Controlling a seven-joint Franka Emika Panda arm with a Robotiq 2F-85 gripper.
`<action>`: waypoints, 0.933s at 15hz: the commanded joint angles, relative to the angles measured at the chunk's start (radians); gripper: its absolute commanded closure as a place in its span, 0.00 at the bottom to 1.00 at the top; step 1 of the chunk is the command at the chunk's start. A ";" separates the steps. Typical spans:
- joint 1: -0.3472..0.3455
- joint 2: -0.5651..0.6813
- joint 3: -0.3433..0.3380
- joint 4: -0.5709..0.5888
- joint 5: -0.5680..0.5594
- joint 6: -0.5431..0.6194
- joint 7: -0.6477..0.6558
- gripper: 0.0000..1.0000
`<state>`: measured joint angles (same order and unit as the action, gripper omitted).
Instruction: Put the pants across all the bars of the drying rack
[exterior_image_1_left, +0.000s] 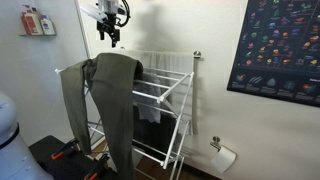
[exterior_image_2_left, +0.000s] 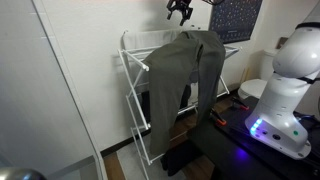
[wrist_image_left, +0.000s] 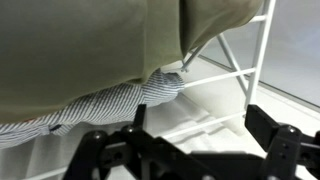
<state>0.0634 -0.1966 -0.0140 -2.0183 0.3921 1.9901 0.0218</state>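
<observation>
The olive-grey pants (exterior_image_1_left: 112, 90) hang over one end of the white drying rack (exterior_image_1_left: 170, 100), with both legs dangling down its side; they also show in the other exterior view (exterior_image_2_left: 185, 65). The white bars (exterior_image_1_left: 160, 85) of the rack top are mostly bare beyond the pants. My gripper (exterior_image_1_left: 108, 32) hovers above the pants, apart from them, and it shows above the rack too (exterior_image_2_left: 181, 10). In the wrist view the jaws (wrist_image_left: 195, 140) are open and empty, with the pants (wrist_image_left: 90, 45) just above the fingers in the picture.
A smaller dark cloth (exterior_image_1_left: 150, 110) hangs lower inside the rack. A poster (exterior_image_1_left: 278, 45) is on the wall. A toilet-paper holder (exterior_image_1_left: 222, 155) sits low on the wall. A white robot base (exterior_image_2_left: 285, 95) stands beside the rack. A striped cloth (wrist_image_left: 90, 105) shows under the pants.
</observation>
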 joint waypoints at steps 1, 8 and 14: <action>-0.032 0.067 0.013 0.012 -0.108 0.048 0.049 0.00; -0.060 0.194 -0.003 0.031 -0.232 -0.041 0.082 0.01; -0.057 0.229 0.002 0.038 -0.263 -0.093 0.085 0.43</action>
<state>0.0082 0.0161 -0.0196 -2.0120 0.1571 1.9545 0.0687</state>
